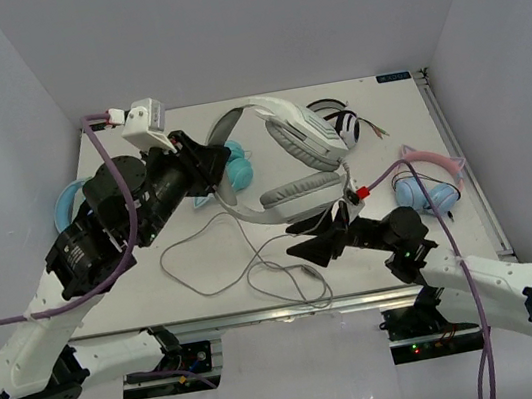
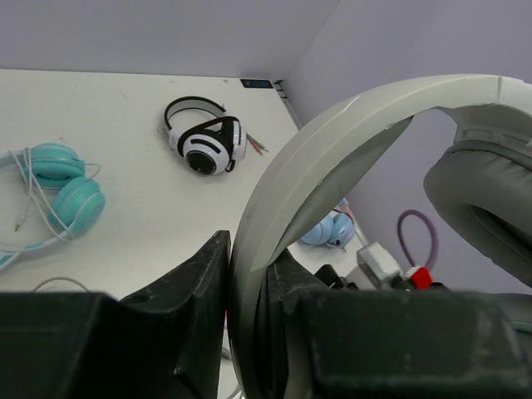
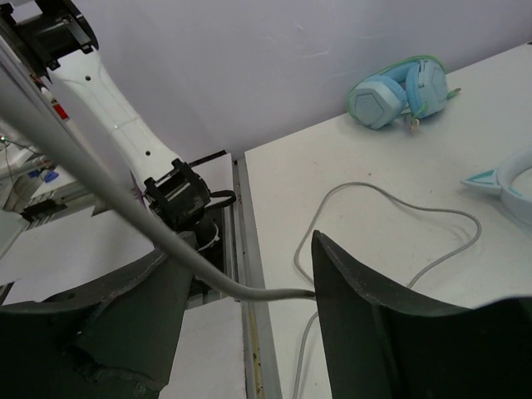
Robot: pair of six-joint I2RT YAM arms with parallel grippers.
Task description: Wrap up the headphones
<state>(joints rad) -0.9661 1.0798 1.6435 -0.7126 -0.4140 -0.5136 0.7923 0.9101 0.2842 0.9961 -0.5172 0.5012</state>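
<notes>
Your left claw clamps the headband of the light grey padded over-ear headphones, held above the surface. The right claw gapes wide around their thin grey cable, so it may slip out.

Striped headphones — teal headphones well apart.

Left arm and right arm: white shells, black joint housings, black wedge fingers (a purple cable runs along each).

White table w/ striped headphones, teal headphones, pale blue headphones, grey cable
</notes>
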